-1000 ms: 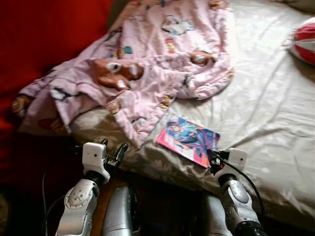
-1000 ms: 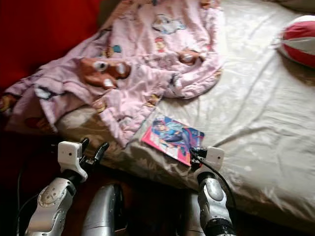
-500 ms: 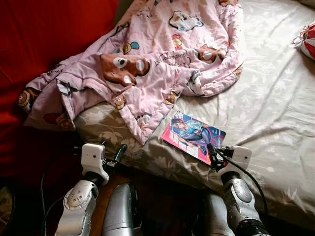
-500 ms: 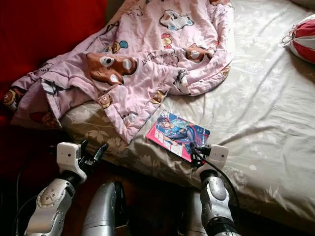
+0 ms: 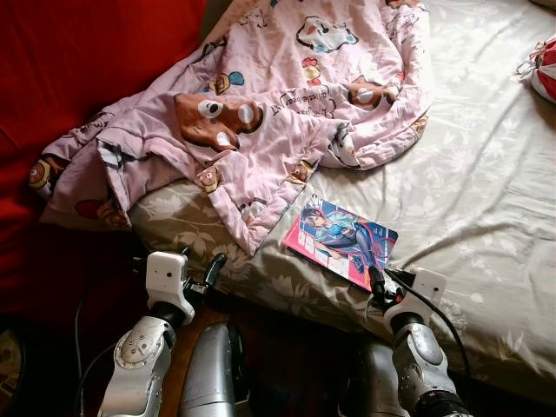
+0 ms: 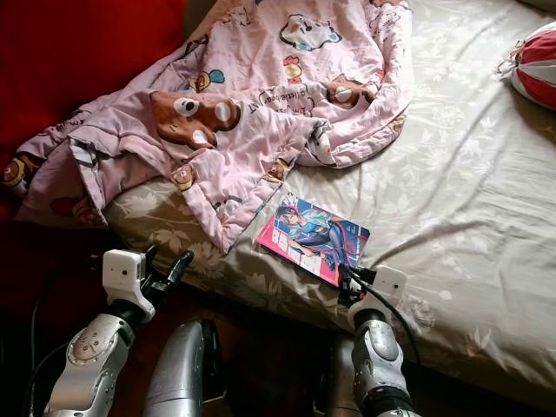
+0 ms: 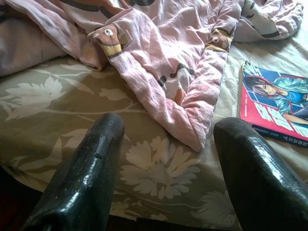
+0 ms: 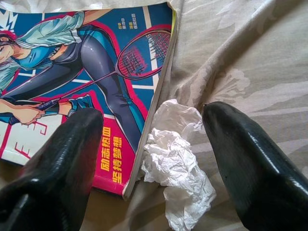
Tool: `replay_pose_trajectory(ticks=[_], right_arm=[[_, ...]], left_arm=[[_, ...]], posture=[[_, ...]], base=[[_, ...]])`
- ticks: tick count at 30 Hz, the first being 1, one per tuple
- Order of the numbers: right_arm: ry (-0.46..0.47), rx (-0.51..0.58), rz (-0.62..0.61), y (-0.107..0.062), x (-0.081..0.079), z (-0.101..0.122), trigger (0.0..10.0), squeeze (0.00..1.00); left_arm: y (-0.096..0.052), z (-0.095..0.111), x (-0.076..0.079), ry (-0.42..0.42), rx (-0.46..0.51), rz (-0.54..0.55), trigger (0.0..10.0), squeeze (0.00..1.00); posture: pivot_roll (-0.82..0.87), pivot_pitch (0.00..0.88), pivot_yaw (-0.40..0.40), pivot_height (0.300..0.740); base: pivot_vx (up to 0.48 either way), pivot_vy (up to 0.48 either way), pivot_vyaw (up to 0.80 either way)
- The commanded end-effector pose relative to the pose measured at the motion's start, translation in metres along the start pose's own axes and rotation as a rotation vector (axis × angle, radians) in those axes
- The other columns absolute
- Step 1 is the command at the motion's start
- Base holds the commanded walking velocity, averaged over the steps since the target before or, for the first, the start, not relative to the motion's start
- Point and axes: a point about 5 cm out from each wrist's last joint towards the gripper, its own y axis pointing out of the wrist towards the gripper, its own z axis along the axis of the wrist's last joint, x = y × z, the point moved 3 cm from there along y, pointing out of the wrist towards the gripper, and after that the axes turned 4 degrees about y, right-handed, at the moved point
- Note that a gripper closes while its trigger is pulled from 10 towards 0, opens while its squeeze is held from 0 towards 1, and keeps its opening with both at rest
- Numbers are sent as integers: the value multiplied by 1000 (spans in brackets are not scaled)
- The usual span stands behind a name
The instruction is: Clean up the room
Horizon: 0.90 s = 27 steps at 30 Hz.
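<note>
A colourful magazine (image 5: 340,241) lies flat on the floral bedsheet (image 5: 486,200) near the bed's front edge. A crumpled white tissue (image 8: 175,163) sits on the sheet against the magazine's edge. My right gripper (image 5: 382,285) hovers at the magazine's near corner, open, with its fingers (image 8: 250,163) straddling the tissue and not touching it. My left gripper (image 5: 201,262) is open and holds nothing, at the bed's edge below a rumpled pink bear-print blanket (image 5: 261,104). The blanket's hem (image 7: 192,120) lies just beyond the left fingertips.
A red-and-white striped round object (image 5: 545,69) rests at the bed's far right. A red surface (image 5: 78,61) rises along the left side of the bed. Dark floor lies below the bed edge around my arms.
The camera has shifted a little and the picture has sharpened. My right gripper has drawn slightly back toward the bed's edge. The left arm holds its place.
</note>
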Motion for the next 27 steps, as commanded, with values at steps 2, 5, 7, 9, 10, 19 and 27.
replay_pose_trajectory(ticks=[2, 5, 7, 9, 10, 19, 27], right_arm=[[27, -62, -17, -3, 5, -12, 10000, 0], [28, -75, -18, -3, 4, -14, 10000, 0], [28, -78, -19, -3, 4, -15, 10000, 0], [29, -81, -20, -2, 4, -16, 10000, 0], [29, -82, -21, -2, 4, -16, 10000, 0], [31, -86, -45, -4, 8, -18, 0, 0], [28, -95, -54, -5, 10, -20, 0, 0]], left_arm=[[-6, -7, -2, 15, -34, 4, 10000, 0], [-6, -7, -3, 17, -35, 4, 10000, 0], [-6, -7, -3, 18, -36, 5, 10000, 0], [-6, -8, -3, 19, -38, 6, 10000, 0], [-6, -8, -4, 20, -39, 6, 10000, 0], [-6, -9, -4, 28, -45, 0, 10000, 0], [-7, -10, -3, 27, -50, -6, 10000, 0]], posture=[[112, 286, 8, 588], [113, 285, 8, 588], [118, 282, 9, 588], [120, 279, 9, 588], [120, 279, 9, 588], [121, 269, 12, 588], [122, 269, 12, 588]], base=[[0, 0, 0], [0, 0, 0], [0, 0, 0], [0, 0, 0], [0, 0, 0], [0, 0, 0], [0, 0, 0]])
